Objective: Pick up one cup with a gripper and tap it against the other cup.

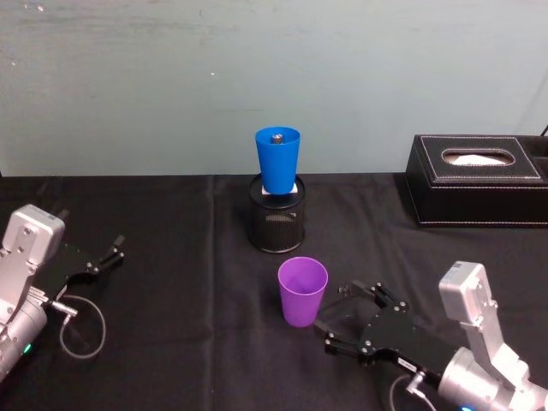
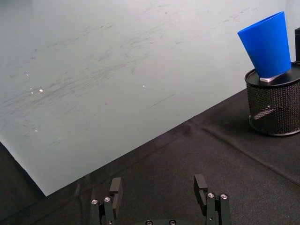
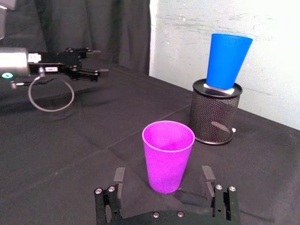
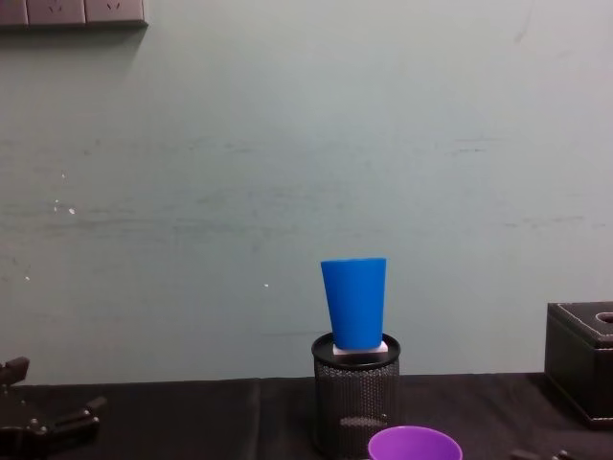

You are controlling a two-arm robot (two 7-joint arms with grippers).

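The purple cup (image 1: 302, 291) (image 3: 168, 154) (image 4: 415, 445) stands upright on the black cloth near the table's middle. My right gripper (image 1: 332, 318) (image 3: 163, 176) is open just to its right. Its fingers point at the cup's wall and the cup sits just ahead of the fingertips, with no contact. Behind it, the blue cup (image 1: 277, 158) (image 2: 268, 44) (image 3: 227, 61) (image 4: 355, 302) stands upright on a pale block on top of a black mesh pen holder (image 1: 276, 218) (image 3: 215, 117). My left gripper (image 1: 114, 250) (image 2: 158, 183) rests open and empty at the far left.
A black tissue box (image 1: 479, 180) (image 4: 579, 359) sits at the back right. A pale wall runs close behind the table's far edge. A grey cable loop (image 1: 83, 330) lies beside the left arm. Bare black cloth (image 1: 188, 282) lies between the left gripper and the cups.
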